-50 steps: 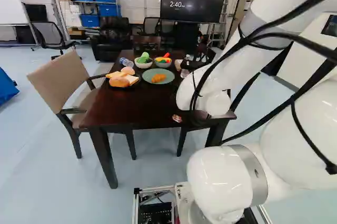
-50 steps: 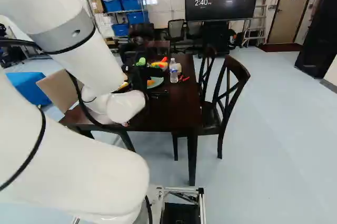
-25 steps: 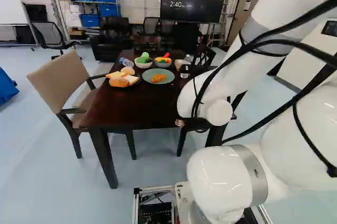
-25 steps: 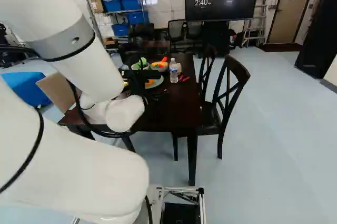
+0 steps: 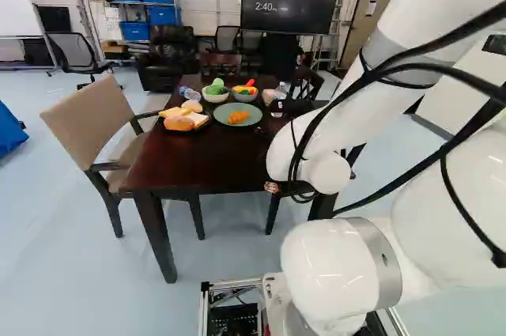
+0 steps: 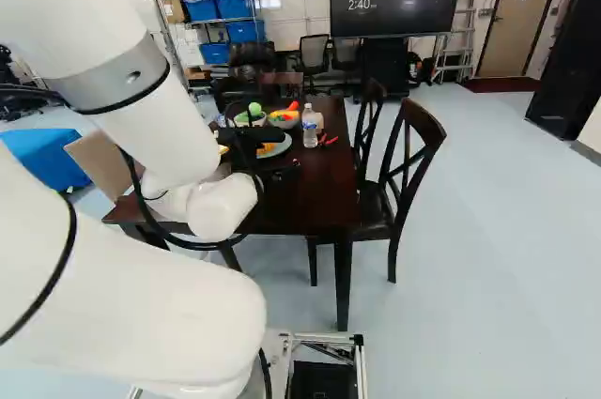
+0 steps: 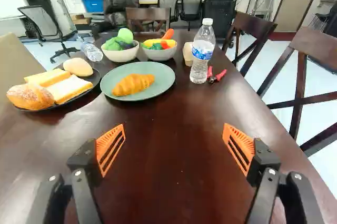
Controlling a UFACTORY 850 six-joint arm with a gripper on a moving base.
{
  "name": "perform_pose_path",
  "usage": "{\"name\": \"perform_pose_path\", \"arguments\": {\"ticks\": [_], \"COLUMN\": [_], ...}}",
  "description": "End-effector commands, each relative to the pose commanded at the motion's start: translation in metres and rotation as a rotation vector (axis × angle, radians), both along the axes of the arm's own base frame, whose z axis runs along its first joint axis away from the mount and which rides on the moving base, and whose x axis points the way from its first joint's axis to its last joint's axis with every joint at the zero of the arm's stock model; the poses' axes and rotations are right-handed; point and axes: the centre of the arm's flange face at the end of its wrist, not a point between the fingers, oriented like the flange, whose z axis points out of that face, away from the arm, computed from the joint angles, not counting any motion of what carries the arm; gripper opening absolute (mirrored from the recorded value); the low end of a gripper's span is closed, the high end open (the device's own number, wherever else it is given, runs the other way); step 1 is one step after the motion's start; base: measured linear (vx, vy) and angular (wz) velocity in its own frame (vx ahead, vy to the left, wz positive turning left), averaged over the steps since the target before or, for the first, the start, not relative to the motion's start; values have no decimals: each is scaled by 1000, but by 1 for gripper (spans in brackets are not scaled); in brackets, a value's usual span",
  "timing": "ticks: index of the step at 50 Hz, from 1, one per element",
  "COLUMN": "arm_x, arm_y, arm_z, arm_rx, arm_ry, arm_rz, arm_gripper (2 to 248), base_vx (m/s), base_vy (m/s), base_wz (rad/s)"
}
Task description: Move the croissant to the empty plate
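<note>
**Croissant at rest on the green plate; transfer apparently complete**

The croissant (image 7: 133, 84) lies on the green plate (image 7: 162, 83), in the far half of the counter (image 7: 168, 176). It sits inside the rim and is the only item on that plate. No empty plate is visible, so the green plate is judged to be the destination, and the placement is judged done. The dark plate (image 7: 95, 79), near the counter's left edge, carries a round roll (image 7: 78, 66), sliced bread (image 7: 69, 88) and a crusty loaf (image 7: 30, 96); it does not fit the description of an empty plate.

The tool (image 7: 174, 126) is spread wide, its 2 orange pads (image 7: 111, 147) well apart with nothing between them. It stands over the counter, short of the green plate and touching neither plate nor croissant. The arm (image 5: 312, 142) reaches in over the counter's near right corner. Beyond the green plate, toward the far edge, are 2 bowls, 1 of green vegetables (image 7: 120, 56) and 1 of mixed vegetables (image 7: 159, 54). A water bottle (image 7: 202, 58) stands upright just beside the plate, on the side of the counter's right edge.

What remains, as judged here, is only to bring the arm clear and stop. No further grasp seems called for. The main risk is a sideways sweep of the open tool, which could topple the bottle.
</note>
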Motion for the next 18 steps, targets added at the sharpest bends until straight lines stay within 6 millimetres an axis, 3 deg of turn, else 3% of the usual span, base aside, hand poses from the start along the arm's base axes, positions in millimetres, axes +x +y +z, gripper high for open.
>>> {"name": "perform_pose_path", "arguments": {"ticks": [18], "arm_x": [0], "arm_y": [0], "arm_z": [0], "arm_rx": [0], "arm_ry": [0], "arm_rz": [0], "arm_gripper": [247], "base_vx": [0], "base_vy": [0], "base_wz": [0]}}
